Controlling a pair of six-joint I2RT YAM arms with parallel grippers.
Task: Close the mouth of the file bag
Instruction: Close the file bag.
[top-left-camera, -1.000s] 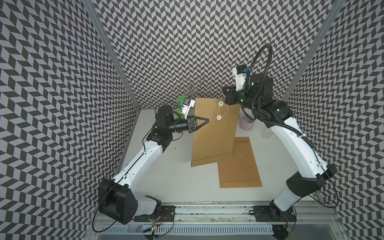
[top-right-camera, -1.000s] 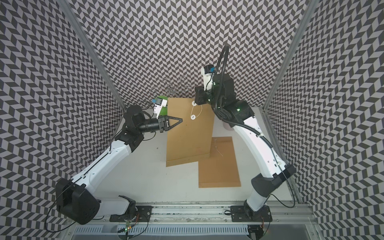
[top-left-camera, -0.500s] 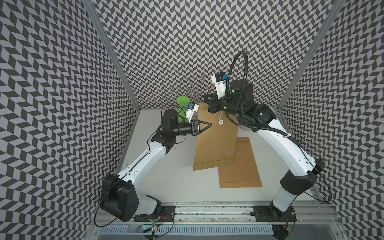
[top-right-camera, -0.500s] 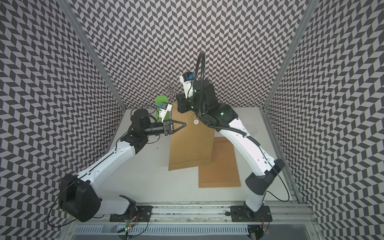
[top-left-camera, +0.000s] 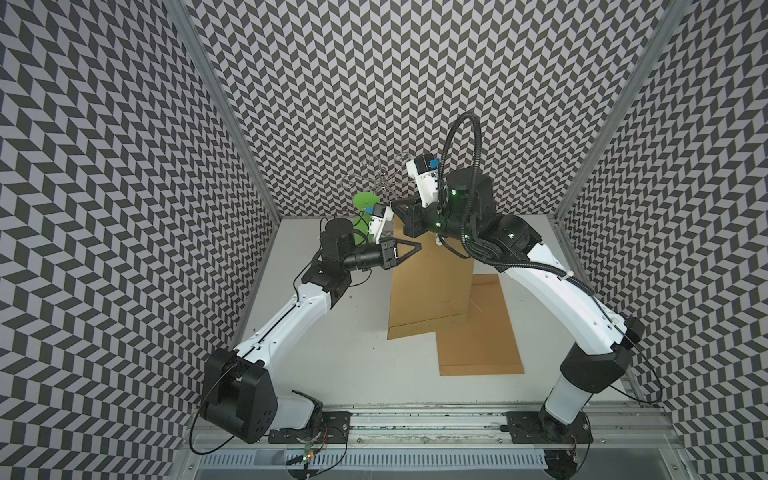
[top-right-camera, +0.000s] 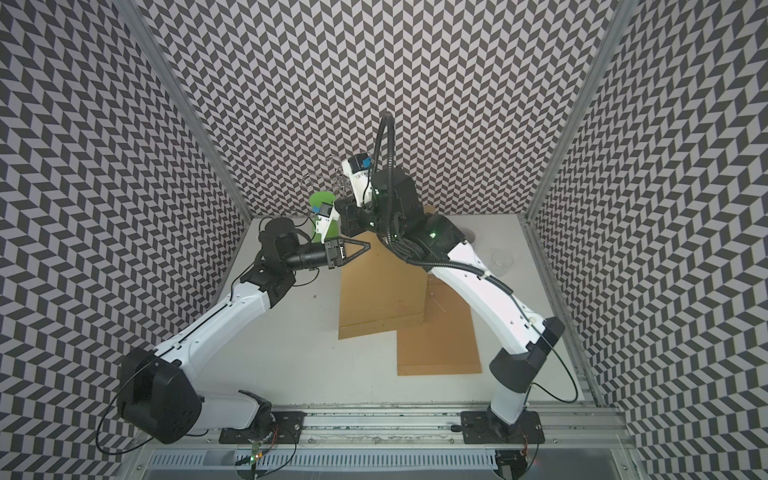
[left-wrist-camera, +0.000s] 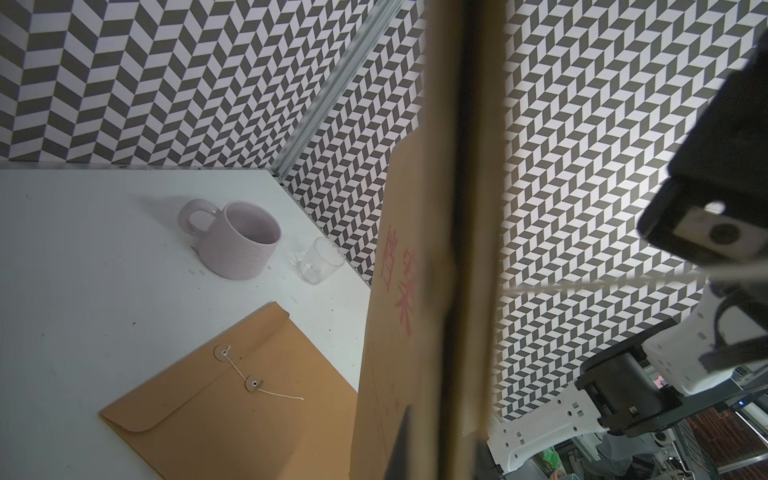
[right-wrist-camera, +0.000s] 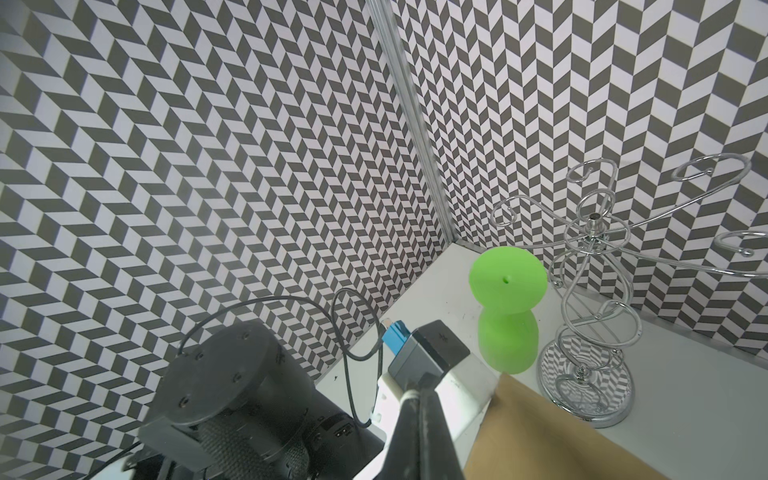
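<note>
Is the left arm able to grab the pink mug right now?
Probably not. The left gripper is shut on the raised file bag, and that bag stands between it and the pink mug on the far right of the table.

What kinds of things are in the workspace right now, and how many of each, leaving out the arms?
File bags: 2 (lifted file bag, flat file bag)
Mug: 1
Clear glass: 1
Green hourglass-shaped object: 1
Chrome wire rack: 1
Total: 6
</note>
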